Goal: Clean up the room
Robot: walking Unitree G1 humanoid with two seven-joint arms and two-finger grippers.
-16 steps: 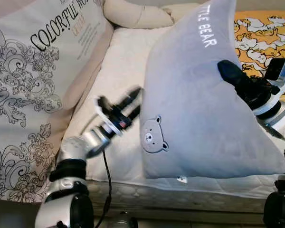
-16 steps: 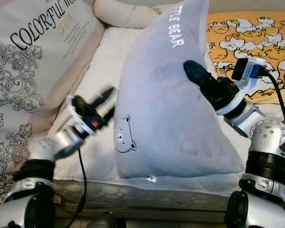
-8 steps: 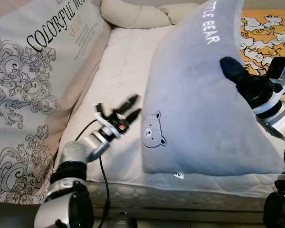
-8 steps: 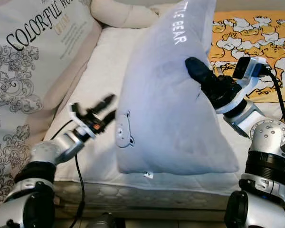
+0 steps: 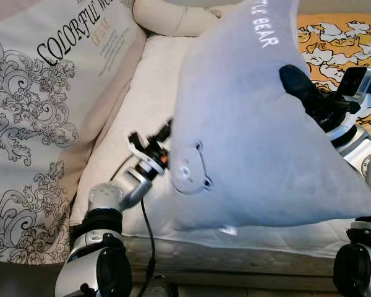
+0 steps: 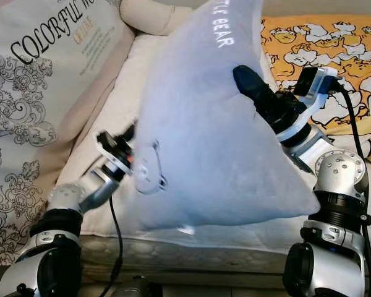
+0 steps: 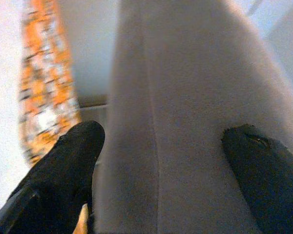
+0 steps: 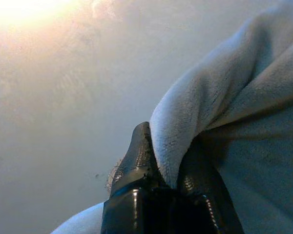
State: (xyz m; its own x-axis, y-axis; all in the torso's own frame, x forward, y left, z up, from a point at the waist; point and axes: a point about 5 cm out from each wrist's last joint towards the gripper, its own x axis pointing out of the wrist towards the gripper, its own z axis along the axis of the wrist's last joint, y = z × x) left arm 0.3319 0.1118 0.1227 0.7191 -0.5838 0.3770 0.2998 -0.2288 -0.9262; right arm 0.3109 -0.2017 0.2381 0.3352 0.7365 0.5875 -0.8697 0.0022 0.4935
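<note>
While the pillow (image 5: 253,124) is pinched by the right gripper (image 8: 166,170) at centre right, its left edge is straddled by the wide-open left gripper (image 7: 158,161).

The pillow (image 5: 260,136) was pale grey, with white "LITTLE BEAR" lettering and a small grey bear face outlined in dark thread. The mattress cover (image 5: 151,93) was cream white with a quilted texture. The large cushion (image 5: 43,99) was off-white, printed with black baroque scrollwork and black lettering. The blanket (image 5: 337,34) was orange-yellow with white cartoon shapes. The bolster (image 5: 173,18) was plain beige.
</note>
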